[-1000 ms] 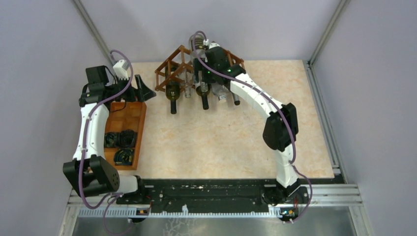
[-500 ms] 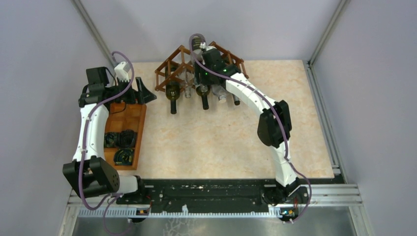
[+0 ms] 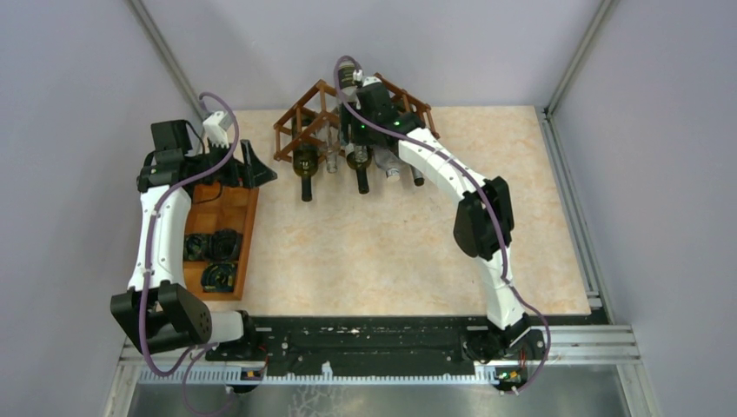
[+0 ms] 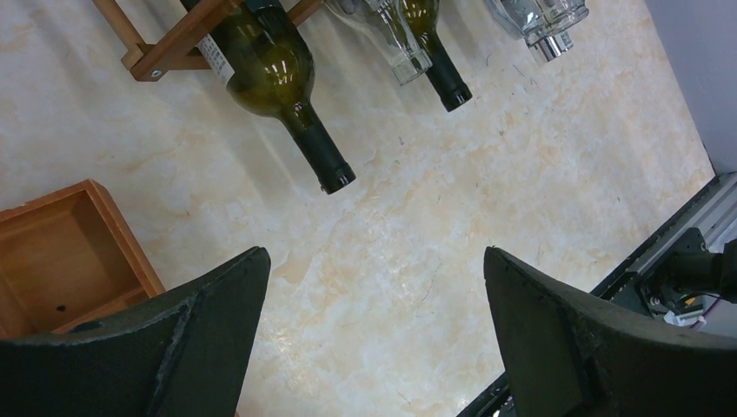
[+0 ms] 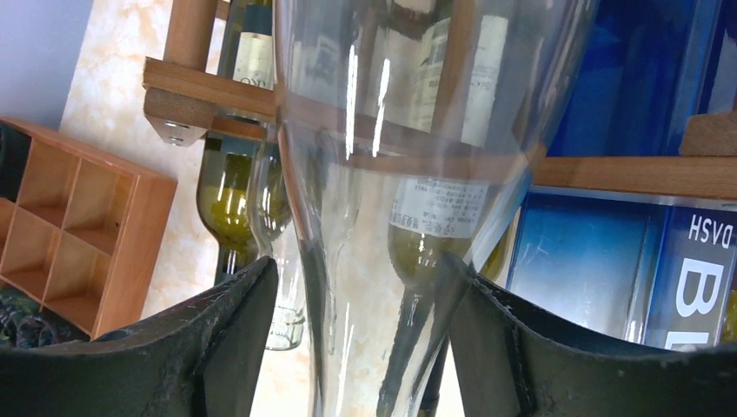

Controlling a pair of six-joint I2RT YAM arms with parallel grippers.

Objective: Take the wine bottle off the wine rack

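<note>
The brown wooden wine rack [image 3: 300, 117] stands at the table's far edge with several bottles lying in it, necks toward me. My right gripper [image 5: 356, 261] is over the rack [image 5: 209, 87], open, its fingers on either side of a clear glass bottle [image 5: 391, 130] where it narrows to the neck. The right finger [image 5: 487, 330] touches the glass and a small gap shows at the left finger. In the top view the wrist [image 3: 369, 117] hides this. My left gripper [image 4: 375, 252] [image 3: 255, 163] is wide open and empty, left of the rack.
A green bottle [image 3: 304, 165] [image 4: 269, 65] and a dark-necked bottle [image 3: 359, 169] stick out of the rack's front. A blue bottle [image 5: 608, 287] lies right of the clear one. The orange-brown compartment tray [image 3: 248, 217] with dark items sits under the left arm.
My right arm has swung a little left and further over the rack. The left gripper has shifted slightly. No bottle has moved.
</note>
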